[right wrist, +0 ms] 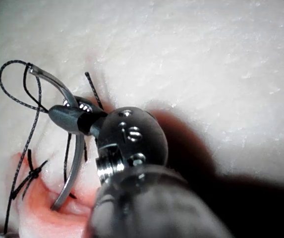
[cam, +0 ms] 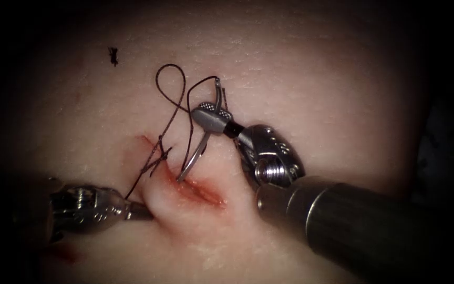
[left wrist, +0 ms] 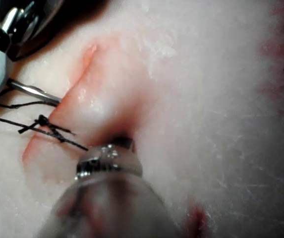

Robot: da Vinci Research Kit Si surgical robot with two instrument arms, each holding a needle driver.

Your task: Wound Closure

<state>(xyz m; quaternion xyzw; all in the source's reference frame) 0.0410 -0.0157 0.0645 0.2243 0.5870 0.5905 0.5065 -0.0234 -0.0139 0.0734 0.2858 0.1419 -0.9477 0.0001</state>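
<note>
Two tools: I logged both at the cut [cam: 198, 190] in the tissue [cam: 311, 79].
Right tool [cam: 210, 112]: I saw its jaws clamped on the needle [cam: 202, 149] nearer the thread end than the tip, at about 12 o'clock from the cut.
Needle: its tip sat at the cut's upper end by the left lip; I could not tell whether it had entered the tissue.
Left tool [cam: 138, 211]: I noted its jaws closed on a raised fold of tissue at the cut's left lip, at 9 o'clock from the cut.
Thread [cam: 170, 92]: it looped at 12 o'clock from a tied stitch [cam: 156, 158] across the cut.
Red fluid [cam: 206, 193]: it lined the open cut.
Cut end of thread [cam: 113, 56]: it lay well apart at 11 o'clock.
</note>
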